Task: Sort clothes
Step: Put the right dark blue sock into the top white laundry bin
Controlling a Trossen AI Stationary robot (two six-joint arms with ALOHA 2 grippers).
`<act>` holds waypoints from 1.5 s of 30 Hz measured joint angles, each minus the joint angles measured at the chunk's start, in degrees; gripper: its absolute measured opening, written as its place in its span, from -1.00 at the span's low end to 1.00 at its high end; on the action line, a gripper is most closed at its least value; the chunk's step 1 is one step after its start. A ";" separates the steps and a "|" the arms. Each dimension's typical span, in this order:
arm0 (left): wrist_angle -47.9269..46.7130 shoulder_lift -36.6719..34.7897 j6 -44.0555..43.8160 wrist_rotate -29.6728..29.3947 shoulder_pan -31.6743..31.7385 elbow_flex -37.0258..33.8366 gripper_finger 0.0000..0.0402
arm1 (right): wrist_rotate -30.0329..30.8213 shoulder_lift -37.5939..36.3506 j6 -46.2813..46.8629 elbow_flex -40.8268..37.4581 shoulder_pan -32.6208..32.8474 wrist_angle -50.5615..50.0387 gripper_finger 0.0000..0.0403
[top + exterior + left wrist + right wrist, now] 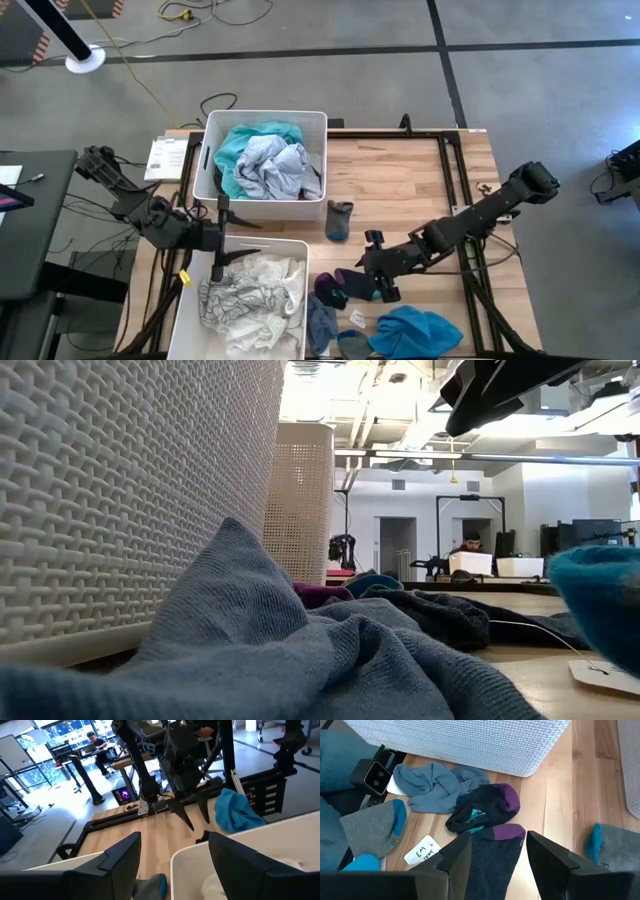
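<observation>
From above, my right tool [383, 278] is low over the wooden surface [400, 175], above a dark sock with a purple cuff [335, 288]. Just beside it lie a grey-blue sock [320, 325] and a bright blue garment [415, 331]; a small white label [357, 319] lies between them. One grey sock with a blue toe [339, 219] lies alone, near the far bin [215, 150]. This bin holds teal cloth [235, 150] and pale grey cloth [275, 165]. My left tool [220, 240] hangs between the two bins, at the edge of the near bin [185, 300], which holds white clothes [250, 290].

At table height, a grey-blue fabric [300, 650] fills the front and hides most of the surface. The woven wall of a bin [120, 480] stands at the left, a second bin [300, 500] behind it. A maroon piece [320, 593] shows behind the fabric. A person [470, 545] sits far behind in the room.

In my left wrist view, my two fingers [122, 857] stand wide apart and hold nothing. Beyond them I see the other arm's tool [192, 812] and the bright blue garment [235, 810].

In my right wrist view, my fingers [457, 857] are open and empty, directly over the purple-cuffed sock [495, 850]. A second dark sock [480, 807] is touching it. The grey-blue sock [432, 785] lies against the bin wall [470, 740], and the label [422, 851] lies beside a grey sock [372, 827].
</observation>
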 joint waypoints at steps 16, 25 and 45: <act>-11.44 0.09 -0.12 0.17 -0.01 0.00 0.14 | -0.04 -0.02 0.04 0.00 -0.77 0.61 0.00; -15.39 0.09 -0.12 0.17 -0.01 0.00 0.14 | -0.02 -0.02 0.20 0.02 0.12 0.85 0.00; -15.55 0.09 -0.12 0.17 -0.01 0.00 0.14 | 0.00 -0.02 0.15 0.02 0.63 0.87 0.00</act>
